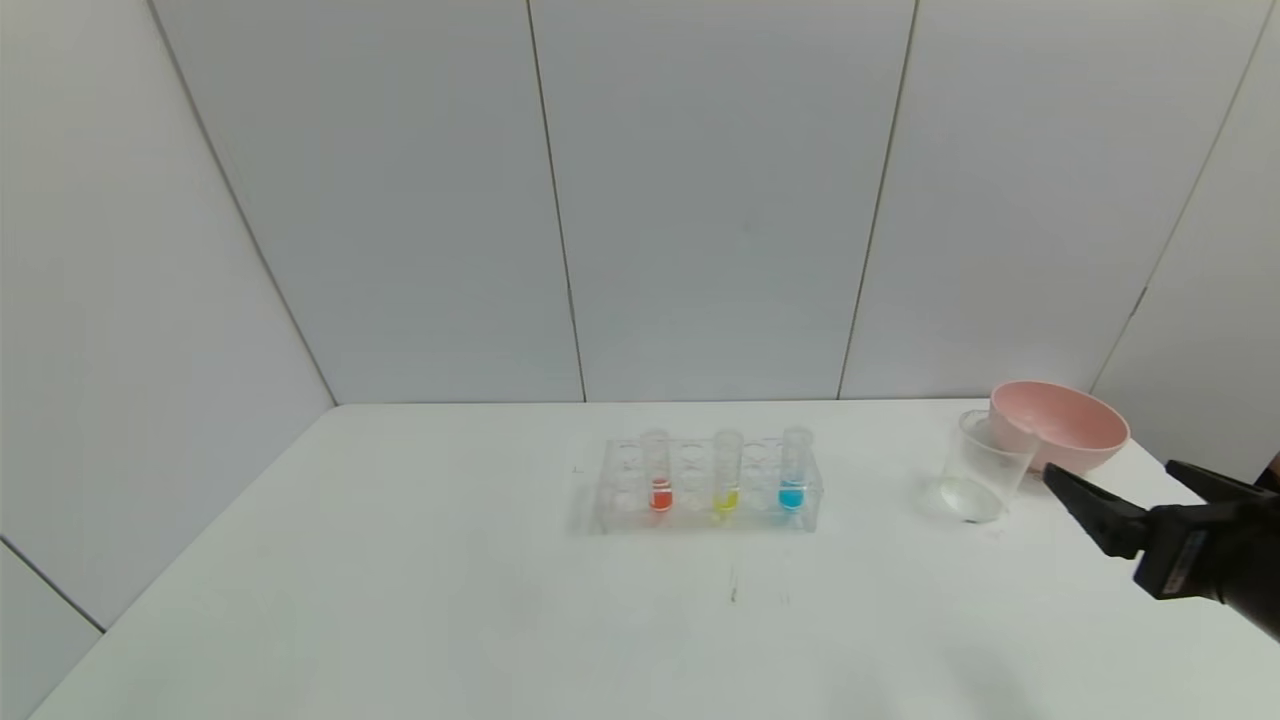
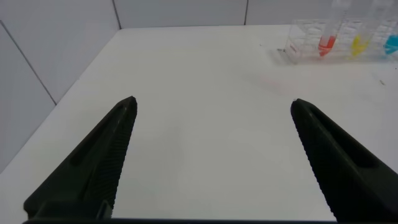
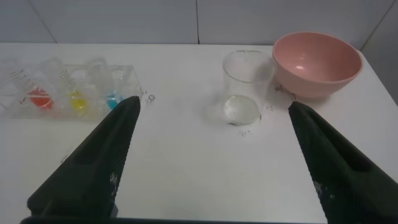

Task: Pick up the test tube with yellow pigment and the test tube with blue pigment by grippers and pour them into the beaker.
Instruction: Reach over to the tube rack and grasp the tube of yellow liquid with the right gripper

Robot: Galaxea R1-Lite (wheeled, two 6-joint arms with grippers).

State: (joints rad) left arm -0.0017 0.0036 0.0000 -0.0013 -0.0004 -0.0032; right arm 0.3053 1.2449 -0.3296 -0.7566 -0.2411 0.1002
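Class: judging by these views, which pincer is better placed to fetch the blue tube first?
Probably the right pincer: it hovers open beside the beaker, on the side of the rack nearest the blue tube. The left pincer, open too, sits farther off beyond the red end.

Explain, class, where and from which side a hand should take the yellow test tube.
Grip the yellow test tube by its bare upper part above the clear rack, coming from above: it stands upright with red and blue tubes close on either side, so only the top is free.
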